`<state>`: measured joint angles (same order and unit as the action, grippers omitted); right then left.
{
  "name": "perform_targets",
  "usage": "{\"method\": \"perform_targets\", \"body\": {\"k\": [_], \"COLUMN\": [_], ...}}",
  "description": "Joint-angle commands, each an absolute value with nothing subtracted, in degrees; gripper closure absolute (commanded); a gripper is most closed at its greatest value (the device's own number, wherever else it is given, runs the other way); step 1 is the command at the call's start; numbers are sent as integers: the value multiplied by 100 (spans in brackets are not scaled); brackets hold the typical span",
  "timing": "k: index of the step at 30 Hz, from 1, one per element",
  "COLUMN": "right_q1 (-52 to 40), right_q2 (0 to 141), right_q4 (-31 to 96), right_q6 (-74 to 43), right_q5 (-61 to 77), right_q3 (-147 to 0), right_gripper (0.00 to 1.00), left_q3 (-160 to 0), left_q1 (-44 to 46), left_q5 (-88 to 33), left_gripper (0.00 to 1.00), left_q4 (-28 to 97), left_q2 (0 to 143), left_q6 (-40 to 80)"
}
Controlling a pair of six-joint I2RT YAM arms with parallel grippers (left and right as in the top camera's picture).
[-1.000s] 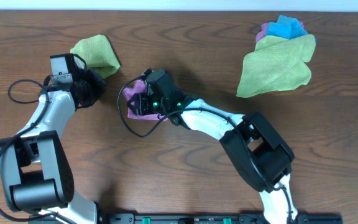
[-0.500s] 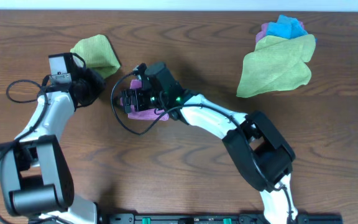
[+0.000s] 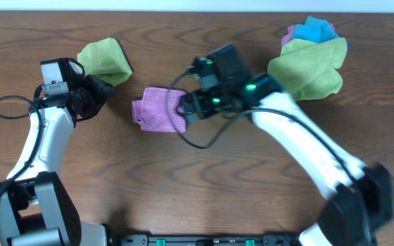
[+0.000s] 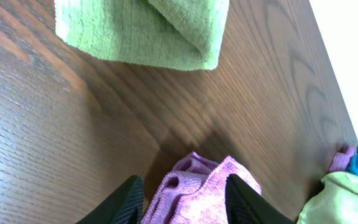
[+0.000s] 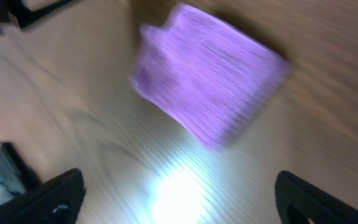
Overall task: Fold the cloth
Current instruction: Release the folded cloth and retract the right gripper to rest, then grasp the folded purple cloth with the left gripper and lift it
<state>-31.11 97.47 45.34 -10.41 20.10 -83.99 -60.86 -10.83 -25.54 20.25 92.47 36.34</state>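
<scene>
We judge the folded purple cloth (image 3: 158, 109) set down on the bench (image 3: 183, 184): right gripper (image 5: 182, 202) jaws wide, left gripper (image 4: 182, 190) jaws partly open, both empty.

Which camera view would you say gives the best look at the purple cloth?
Overhead: the purple cloth lies sharp and almost fully visible. The right wrist view shows it whole but blurred; the left wrist view catches only part.
</scene>
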Motion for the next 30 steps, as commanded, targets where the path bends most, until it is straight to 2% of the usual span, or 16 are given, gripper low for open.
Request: {"method": "perform_targets", "body": {"k": [1, 6, 13, 19, 21, 23, 24, 30], "right_q1": [-2880, -2547, -2244, -2235, -2235, -2235, -2235, -2235], "right_q2": [9233, 7902, 5675, 4235, 3975, 3815, 3800, 3815], "right_q4": [4936, 4847, 4211, 4348, 4353, 4375, 4405, 4567], "right_q6": [-502, -722, -1485, -2248, -2377, -2379, -2379, -2373], "right_q5": [1264, 1111, 1024, 720, 683, 672, 622, 445], "right_q3": [-8228, -6726, -4622, -3566, -3374, -3258, -3242, -3242], "right_gripper": [8, 11, 7, 1, 1, 1, 1, 1], "left_q3": [-6204, -6204, -6198, -6167, -6110, -6060, -6036, -5666], "left_q1": [-1090, -1057, -961, -961, -961, -950, -937, -698], "left_q5": [-2709, -2871, -3332, -3583, -3741, -3863, -3865, -3911], "left_gripper": [55, 53, 48, 28, 17, 2, 5, 5], "left_q4": [2226, 2633, 3017, 3361, 3385, 3411, 3417, 3374], "left_q2": [9159, 9159, 9159, 9159, 9159, 9159, 9159, 9159], "left_q6": [3865, 3876, 3809, 3704, 3612, 3570, 3564, 3470]}}
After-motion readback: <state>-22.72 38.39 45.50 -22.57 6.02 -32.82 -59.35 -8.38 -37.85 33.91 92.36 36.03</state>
